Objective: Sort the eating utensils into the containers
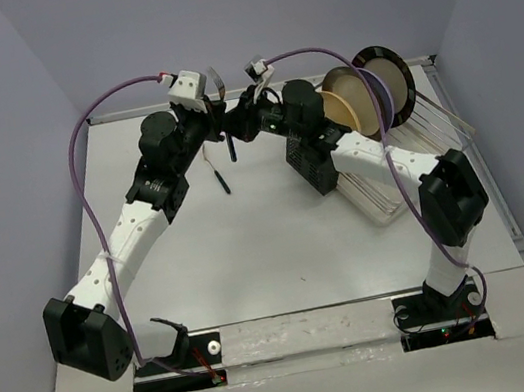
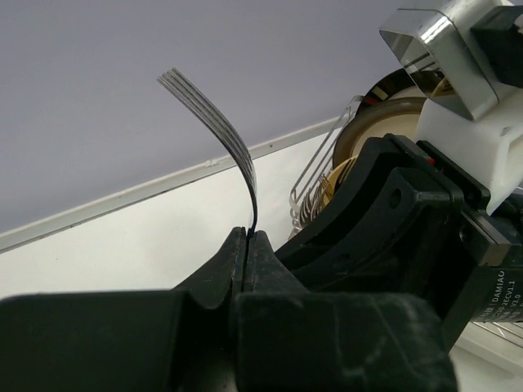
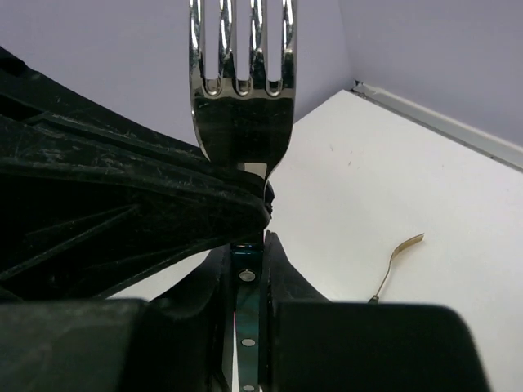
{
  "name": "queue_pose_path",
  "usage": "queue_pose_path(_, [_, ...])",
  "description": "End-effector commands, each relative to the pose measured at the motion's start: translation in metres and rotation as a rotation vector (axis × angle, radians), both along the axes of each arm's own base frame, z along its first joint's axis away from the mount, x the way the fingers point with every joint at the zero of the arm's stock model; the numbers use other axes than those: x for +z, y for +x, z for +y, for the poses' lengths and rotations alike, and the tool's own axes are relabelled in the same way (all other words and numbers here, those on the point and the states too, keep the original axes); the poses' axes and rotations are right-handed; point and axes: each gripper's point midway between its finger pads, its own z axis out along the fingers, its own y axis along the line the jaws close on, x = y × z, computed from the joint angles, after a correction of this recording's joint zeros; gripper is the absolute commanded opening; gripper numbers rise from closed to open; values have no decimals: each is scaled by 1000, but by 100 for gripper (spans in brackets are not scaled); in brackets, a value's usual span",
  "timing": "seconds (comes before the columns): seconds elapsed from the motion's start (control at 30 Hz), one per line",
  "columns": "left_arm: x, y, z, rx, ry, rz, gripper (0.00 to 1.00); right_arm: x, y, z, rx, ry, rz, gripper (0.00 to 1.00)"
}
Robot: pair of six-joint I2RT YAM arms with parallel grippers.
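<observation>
Two robot arms are meeting over the far side of the white bench (image 1: 272,255), sharing one fork (image 3: 243,106) in mid-air, upright with its tines up, in what looks like a hand-over. At the right, a wire dish rack (image 1: 435,140) is holding its plates (image 1: 365,91). Just beside it the black caddy (image 1: 310,169) is sitting partly under the right arm, which is hiding its compartments, so how much is already sorted cannot be told. The left fingers (image 2: 221,269) are pinching the fork's neck just below the tines, while the right fingers (image 3: 286,278) are clamping its dark green riveted handle lower down. One slim utensil (image 1: 219,175) is lying loose on the bench near the left arm, apart from the caddy. On this showing the sorting is looking unfinished: the fork is waiting to go in, with the loose piece to follow.
</observation>
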Motion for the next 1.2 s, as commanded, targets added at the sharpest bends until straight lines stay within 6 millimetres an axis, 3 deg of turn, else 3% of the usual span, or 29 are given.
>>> queue_pose_path(0.0, [21, -16, -3, -46, -49, -64, 0, 25, 16, -6, -79, 15, -98, 0])
queue_pose_path(0.07, [18, -20, -2, -50, -37, -70, 0, 24, 21, -14, -129, -16, -127, 0])
queue_pose_path(0.1, [17, -21, -1, -51, -31, -70, 5, 23, 22, -18, -151, -26, -138, 0])
queue_pose_path(0.13, [9, -23, 0, -52, -18, -61, 25, 22, 24, -24, -180, -49, -162, 0])
queue_pose_path(0.17, [11, -26, 1, -55, -15, -70, 75, 15, 29, -32, -228, -72, -162, 0])
queue_pose_path(0.2, [10, -28, 4, -49, -9, -70, 98, 21, 28, -39, -256, -77, -180, 0])
queue_pose_path(0.27, [7, -33, 11, -27, -3, -63, 99, 17, 36, -58, -333, -120, -207, 0])
queue_pose_path(0.4, [2, -37, 35, 71, 53, -71, 99, 32, 43, -93, -481, -189, -291, 0])
queue_pose_path(0.57, [-30, -33, 71, 228, 129, -11, 99, 34, 60, -143, -662, -278, -341, 0])
queue_pose_path(0.8, [-93, -21, 92, 265, 172, 121, 99, 20, 75, -165, -766, -340, -383, 0])
queue_pose_path(0.93, [-113, -14, 105, 284, 175, 165, 99, 9, 84, -180, -804, -345, -381, 0])
queue_pose_path(1.0, [-124, -10, 109, 292, 184, 188, 99, 4, 85, -177, -792, -346, -380, 0])
queue_pose_path(1.07, [-130, -6, 114, 308, 187, 203, 99, -7, 89, -179, -791, -362, -367, 0])
queue_pose_path(1.1, [-136, -4, 119, 319, 193, 211, 99, -21, 91, -177, -784, -369, -347, 0])
queue_pose_path(1.17, [-139, -4, 119, 321, 193, 216, 99, -28, 90, -177, -778, -376, -338, 0])
